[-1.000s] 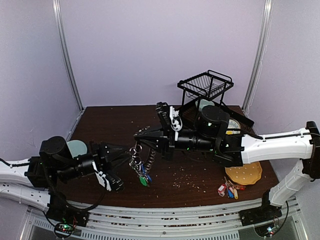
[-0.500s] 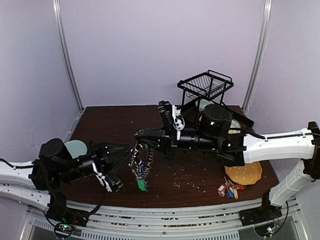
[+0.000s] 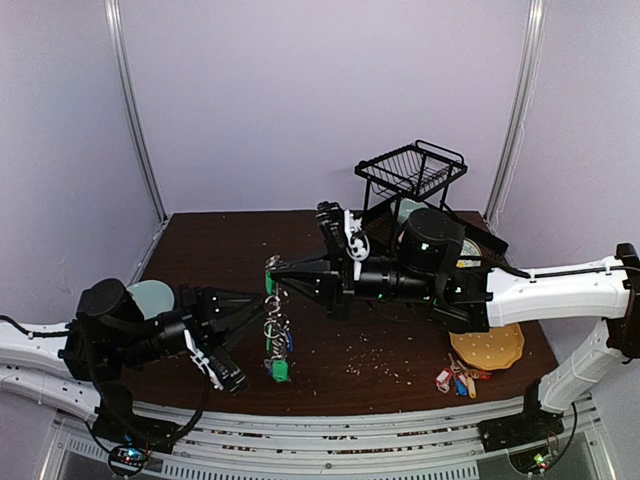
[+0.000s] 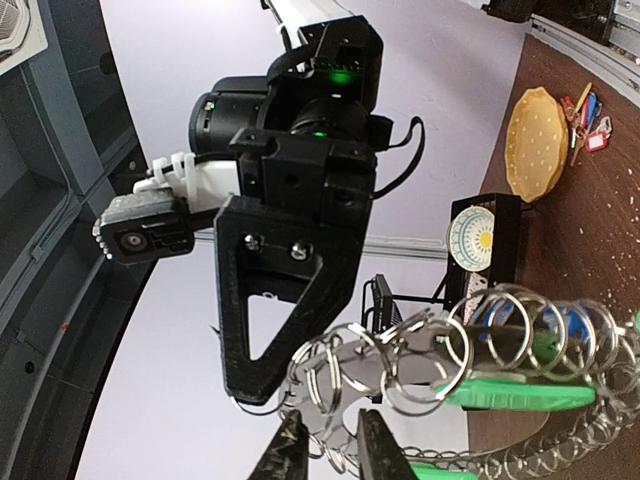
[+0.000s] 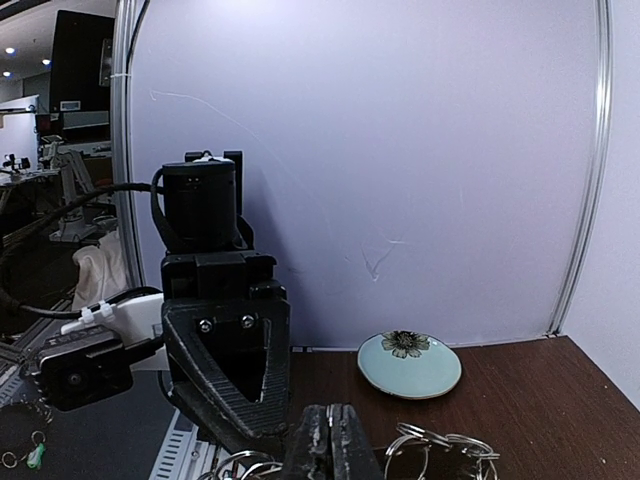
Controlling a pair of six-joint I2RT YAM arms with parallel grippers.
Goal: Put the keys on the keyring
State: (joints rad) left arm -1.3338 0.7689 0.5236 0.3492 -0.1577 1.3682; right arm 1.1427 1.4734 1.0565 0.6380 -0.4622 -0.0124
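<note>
Dark surface (image 3: 220,250) below, our right pincer (image 3: 271,267) holds the keyring (image 3: 275,322) aloft, left pincer (image 4: 333,447) narrow at its loops (image 4: 400,372); loose keys (image 3: 457,381) lie unstrung.

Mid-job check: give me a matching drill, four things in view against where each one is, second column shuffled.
1 keyring
2 loose key bunch
3 wire rack
4 flowered saucer

A back right of the table
B near the table's left edge
C hanging over the middle
D beside the tan plate

Pairs: 1-C, 2-D, 3-A, 4-B
</note>
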